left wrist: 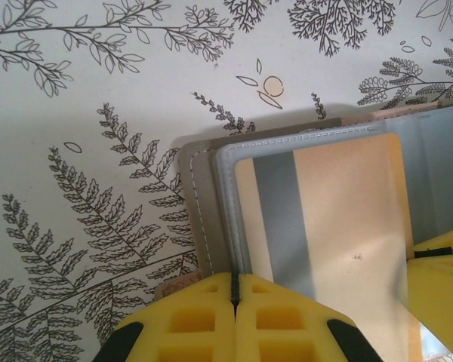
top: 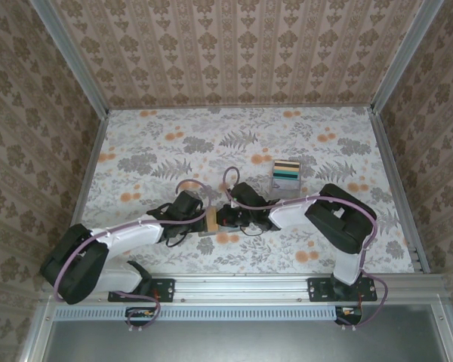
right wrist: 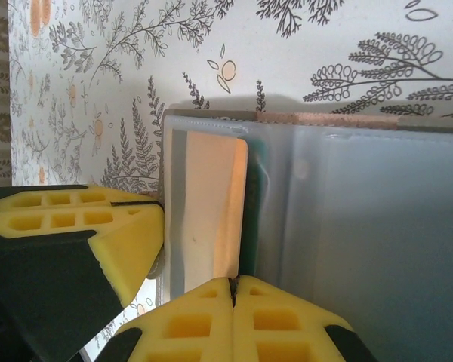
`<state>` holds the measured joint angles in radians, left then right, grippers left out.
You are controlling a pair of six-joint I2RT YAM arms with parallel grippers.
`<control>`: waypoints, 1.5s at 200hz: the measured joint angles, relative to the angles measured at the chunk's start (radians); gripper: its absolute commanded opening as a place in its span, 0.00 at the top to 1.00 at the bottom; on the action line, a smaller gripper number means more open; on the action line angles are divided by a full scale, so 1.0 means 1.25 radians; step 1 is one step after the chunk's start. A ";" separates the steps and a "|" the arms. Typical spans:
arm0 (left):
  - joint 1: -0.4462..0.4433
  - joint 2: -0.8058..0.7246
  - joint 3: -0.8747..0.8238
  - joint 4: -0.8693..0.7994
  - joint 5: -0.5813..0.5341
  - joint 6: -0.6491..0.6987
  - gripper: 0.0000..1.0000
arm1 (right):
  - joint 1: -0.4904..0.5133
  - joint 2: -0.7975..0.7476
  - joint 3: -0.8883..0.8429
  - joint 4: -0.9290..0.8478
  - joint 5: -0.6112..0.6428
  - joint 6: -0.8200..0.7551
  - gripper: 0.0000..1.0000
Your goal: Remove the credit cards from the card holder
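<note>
Right now my left pincer (left wrist: 234,292) is pressed together on the left edge of the card holder (left wrist: 202,197). The holder lies open on the floral bench (top: 174,143), toward 6 o'clock from the bench's middle, between my two wrists. An orange-yellow credit card (left wrist: 347,219) with a grey stripe sits in the holder's bluish-grey panel, at 1 o'clock from my left fingertips. My right pincer (right wrist: 232,286) is closed as well. Its yellow pads meet over the near end of the credit card, so it seems to be pinching it. A green edge (right wrist: 254,204) shows just beside the card at 3 o'clock. A clear box of stacked coloured cards (top: 285,178) stands apart, at 1 o'clock from the holder.
</note>
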<state>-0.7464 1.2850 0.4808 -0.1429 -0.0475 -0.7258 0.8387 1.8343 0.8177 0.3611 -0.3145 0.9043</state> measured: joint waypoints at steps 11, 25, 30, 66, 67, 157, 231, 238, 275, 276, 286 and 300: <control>0.000 0.001 0.001 -0.002 0.000 0.000 1.00 | -0.004 -0.004 -0.009 0.005 0.000 0.006 1.00; 0.000 0.002 0.002 -0.002 -0.001 0.000 1.00 | -0.012 -0.011 -0.023 0.014 0.000 0.013 1.00; 0.000 0.002 0.002 -0.003 -0.001 0.000 1.00 | -0.015 -0.013 -0.029 0.018 0.000 0.014 1.00; 0.001 0.002 0.003 -0.005 -0.001 0.000 1.00 | -0.035 -0.034 -0.065 0.036 0.000 0.022 1.00; 0.001 0.002 0.003 -0.005 -0.001 0.000 1.00 | -0.035 -0.035 -0.065 0.037 0.000 0.022 1.00; 0.002 0.002 0.005 -0.009 0.001 0.000 1.00 | -0.112 -0.164 -0.155 0.041 -0.004 0.025 1.00; 0.002 -0.035 0.009 -0.049 0.020 0.013 1.00 | -0.117 -0.402 -0.118 -0.190 0.016 -0.126 1.00; 0.002 -0.046 0.009 -0.051 0.022 0.016 0.95 | -0.118 -0.428 -0.101 -0.228 0.027 -0.156 1.00; 0.002 -0.133 0.008 -0.054 0.031 0.055 0.58 | -0.118 -0.535 0.005 -0.410 0.115 -0.366 1.00; 0.002 -0.136 0.008 -0.053 0.031 0.052 0.55 | -0.118 -0.536 0.007 -0.414 0.117 -0.370 1.00; 0.002 -0.158 0.008 -0.052 0.035 0.062 0.35 | -0.118 -0.549 0.032 -0.454 0.142 -0.436 1.00; 0.002 -0.193 -0.002 -0.044 0.036 0.075 0.17 | -0.118 -0.558 0.052 -0.492 0.173 -0.530 1.00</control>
<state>-0.7444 1.0443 0.4789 -0.1982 -0.0025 -0.6323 0.6914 1.1366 0.8825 -0.2539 -0.0978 0.2413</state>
